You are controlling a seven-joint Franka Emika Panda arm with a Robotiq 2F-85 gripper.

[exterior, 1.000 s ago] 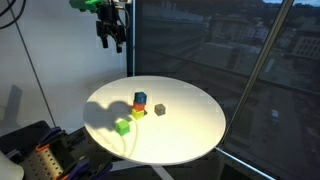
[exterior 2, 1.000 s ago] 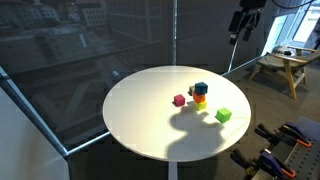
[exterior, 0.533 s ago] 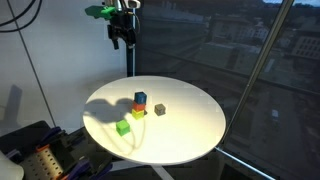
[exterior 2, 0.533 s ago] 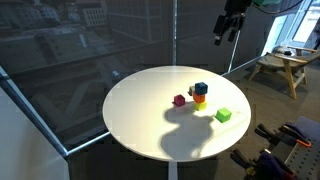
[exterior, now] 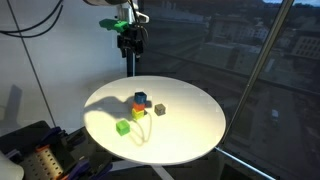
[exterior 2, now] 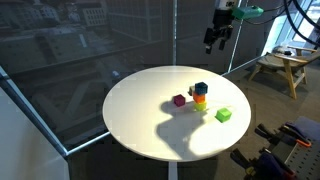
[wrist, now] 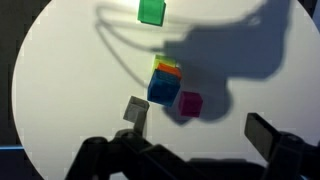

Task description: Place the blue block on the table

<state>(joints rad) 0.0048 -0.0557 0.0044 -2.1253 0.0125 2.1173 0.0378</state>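
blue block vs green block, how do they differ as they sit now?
Colour: the blue block is dark blue, the green block bright green. Support: the blue block tops a small stack of coloured blocks; the green block sits directly on the table, apart from it. Both are small cubes of similar size.

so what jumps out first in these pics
A small stack of bright blocks near the middle of the round white table, with the blue block on top. The gripper hangs open high over the table and throws a big shadow across it. A magenta cube sits close beside the stack, and a green block lies off alone.
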